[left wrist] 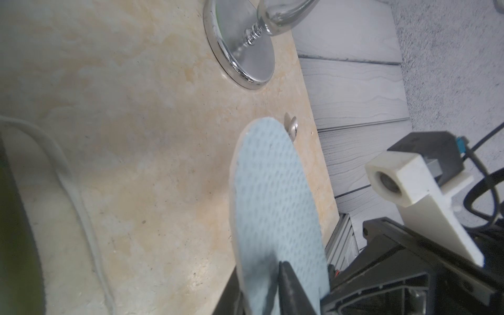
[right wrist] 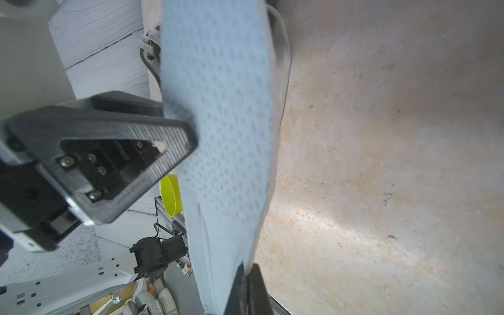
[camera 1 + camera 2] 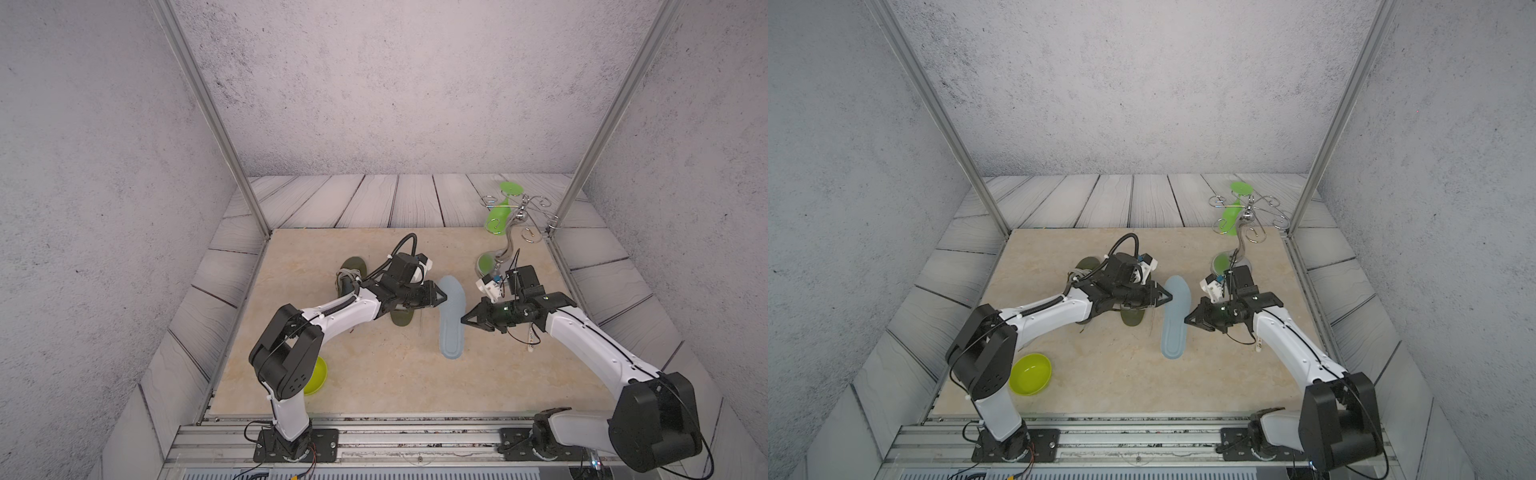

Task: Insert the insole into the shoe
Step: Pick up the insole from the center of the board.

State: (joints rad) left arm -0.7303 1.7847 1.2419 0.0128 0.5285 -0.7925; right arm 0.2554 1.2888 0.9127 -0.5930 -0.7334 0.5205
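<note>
Insole (image 3: pixel 452 316), pale blue, is held clear of the bench (image 3: pixel 374 382) between the two arms. It is outside the shoes (image 3: pixel 352 266) and just beside them. The olive shoes lie under the left forearm, which hides their openings. A yellow-green bowl (image 3: pixel 1030 374) sits near the left arm's base.

Both arms stretch low and forward. The left end effector (image 3: pixel 441 296) has its jaws drawn in on one long edge of the insole. The right end effector (image 3: pixel 464 321) is pinched tight on the opposite edge.

Counted: one insole, two shoes, one bowl and one chrome stand (image 1: pixel 245 60) carrying one green glass (image 3: pixel 498 216).
</note>
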